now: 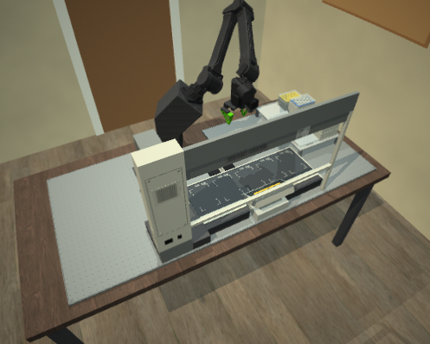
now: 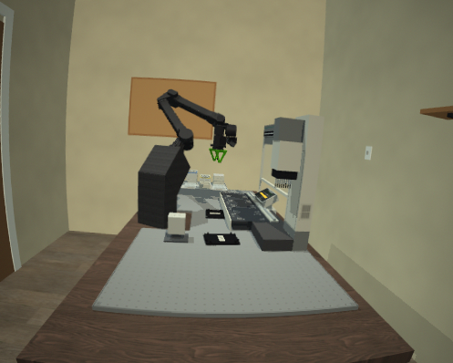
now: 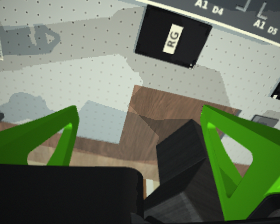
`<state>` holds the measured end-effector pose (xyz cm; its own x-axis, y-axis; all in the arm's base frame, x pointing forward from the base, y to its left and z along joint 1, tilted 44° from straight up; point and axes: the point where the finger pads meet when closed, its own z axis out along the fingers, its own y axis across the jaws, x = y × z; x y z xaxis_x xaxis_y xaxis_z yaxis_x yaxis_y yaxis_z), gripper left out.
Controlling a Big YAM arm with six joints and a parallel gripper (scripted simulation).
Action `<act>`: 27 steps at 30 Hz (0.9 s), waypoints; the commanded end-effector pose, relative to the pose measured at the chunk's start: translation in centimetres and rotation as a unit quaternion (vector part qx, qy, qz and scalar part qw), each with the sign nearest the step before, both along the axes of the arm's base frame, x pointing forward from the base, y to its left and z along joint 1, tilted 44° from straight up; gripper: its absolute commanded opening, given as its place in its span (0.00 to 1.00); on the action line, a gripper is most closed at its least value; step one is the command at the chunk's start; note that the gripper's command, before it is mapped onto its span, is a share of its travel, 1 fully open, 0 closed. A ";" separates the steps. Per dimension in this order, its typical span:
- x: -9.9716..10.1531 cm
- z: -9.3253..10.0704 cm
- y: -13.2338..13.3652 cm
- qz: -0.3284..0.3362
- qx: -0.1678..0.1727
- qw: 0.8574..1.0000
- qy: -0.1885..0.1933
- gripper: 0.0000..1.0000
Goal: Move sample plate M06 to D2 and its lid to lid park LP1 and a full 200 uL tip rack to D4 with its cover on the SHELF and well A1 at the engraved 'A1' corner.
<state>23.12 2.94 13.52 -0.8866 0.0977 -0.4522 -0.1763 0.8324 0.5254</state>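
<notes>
My gripper (image 1: 234,114) hangs open and empty above the table, between the arm's base and the liquid handler; it also shows in the exterior view (image 2: 218,156). In the wrist view its green fingers stand wide apart with nothing between them. Below and ahead lies the black regrip nest RG (image 3: 172,37), with the deck's D4 (image 3: 206,6) and D5 (image 3: 266,27) corners beyond it. The SHELF stands to the right of the gripper, with a yellow-topped rack (image 1: 289,97), a blue-topped rack (image 1: 302,101) and a white plate (image 1: 271,111). I can read some labels. The deck (image 1: 249,177) holds no labware.
The liquid handler's grey beam (image 1: 271,130) and cream tower (image 1: 163,199) stand in front of the deck. The arm's dark base block (image 1: 176,112) is left of the gripper. Two black pads (image 2: 221,238) (image 2: 214,213) and a white box (image 2: 177,223) lie on the mat.
</notes>
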 end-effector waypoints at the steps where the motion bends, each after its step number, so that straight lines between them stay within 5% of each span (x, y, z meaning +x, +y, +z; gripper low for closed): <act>1: 0.8 1.0 -0.6 0.022 -0.026 0.999 -0.042 1.00; 27: 0.8 1.0 -0.6 0.185 -0.126 0.961 -0.162 1.00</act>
